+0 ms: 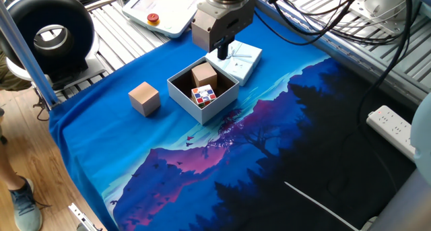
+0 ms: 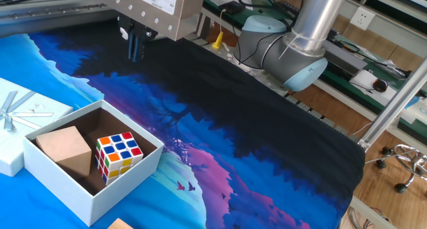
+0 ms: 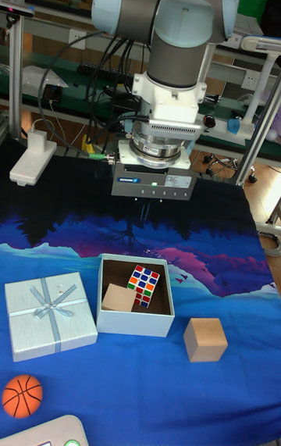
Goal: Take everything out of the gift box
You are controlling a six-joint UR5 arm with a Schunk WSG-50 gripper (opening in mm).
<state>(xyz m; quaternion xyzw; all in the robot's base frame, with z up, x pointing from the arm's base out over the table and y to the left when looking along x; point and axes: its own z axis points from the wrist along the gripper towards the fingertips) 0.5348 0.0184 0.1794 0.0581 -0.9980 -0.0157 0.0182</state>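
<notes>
The gripper (image 2: 135,47) hangs in the air near the top left of the other fixed view, and its two dark fingers (image 2: 132,46) look pressed close together with nothing between them. It is up above the blue cloth (image 2: 220,129), not touching anything. In the tall fixed view the gripper (image 3: 139,212) sits above the far edge of the gift box (image 3: 134,319), in the middle of the frame. The gift box (image 1: 187,95) is open, and both things to take out are inside it. The puzzle cube (image 2: 119,155) with the coloured squares sits toward the right side of the box in that view, and the wooden cube (image 2: 65,149) sits just beside it on the left, so close that they may be touching. I think both are light and hard and will not squash. The puzzle cube looks smooth and shiny, so it might slip or twist a little; the wooden cube looks rougher and easier to hold. The fingers would need to open first, then come down on two flat sides of one cube, where there is room next to the box wall. The lid (image 3: 49,315) with the bow and another wooden block (image 3: 205,339) lie outside the box.
</notes>
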